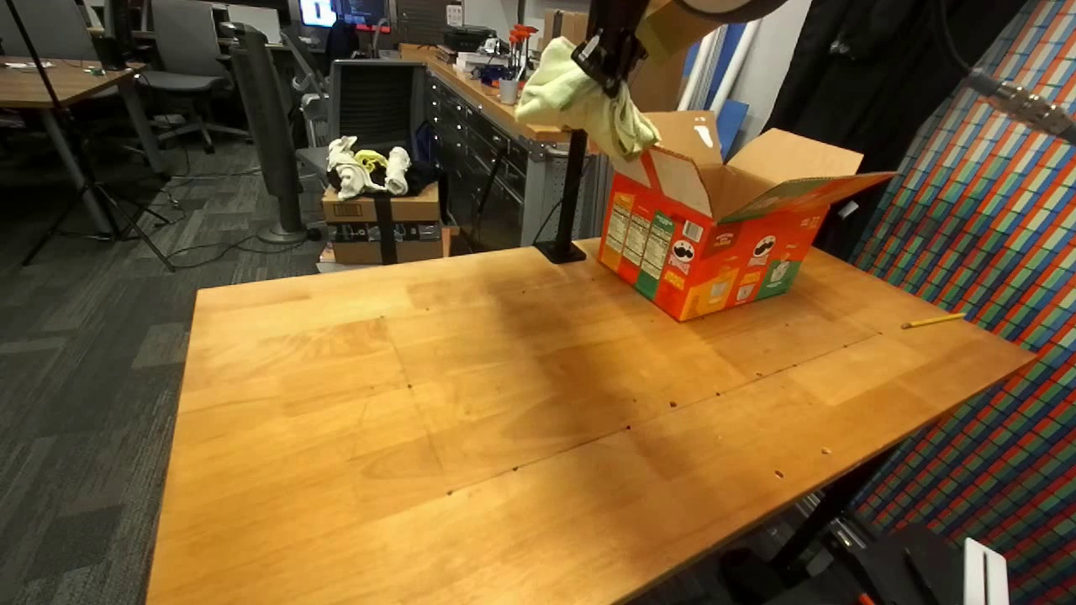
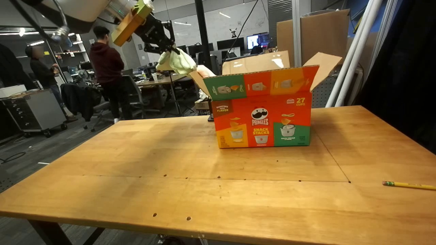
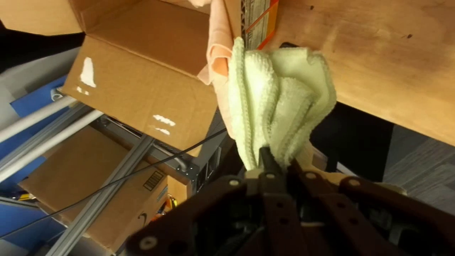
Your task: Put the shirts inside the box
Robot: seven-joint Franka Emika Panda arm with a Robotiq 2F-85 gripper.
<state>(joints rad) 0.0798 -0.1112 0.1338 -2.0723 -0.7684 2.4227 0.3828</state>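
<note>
My gripper (image 1: pixel 612 74) is shut on a pale green cloth (image 1: pixel 563 101) and holds it up near the box's open flaps. The gripper (image 2: pixel 174 50) and hanging cloth (image 2: pixel 183 62) also show in an exterior view. In the wrist view the fingertips (image 3: pixel 279 161) pinch one end of the bunched cloth (image 3: pixel 284 96). The red Pringles box (image 1: pixel 731 273) stands open on the table, also in an exterior view (image 2: pixel 260 119). In the wrist view a pale pink cloth (image 3: pixel 218 53) lies over the box's edge, beside the green one. Most of the box's inside (image 3: pixel 156 35) is bare cardboard; part is out of view.
A black post (image 1: pixel 573 193) rises from the far edge of the wooden table (image 1: pixel 403 403), close to the box. A yellow pencil (image 1: pixel 933 321) lies near the table's right end. Beyond the table, white and yellow cloths (image 1: pixel 370 170) lie on stacked boxes (image 1: pixel 382 210).
</note>
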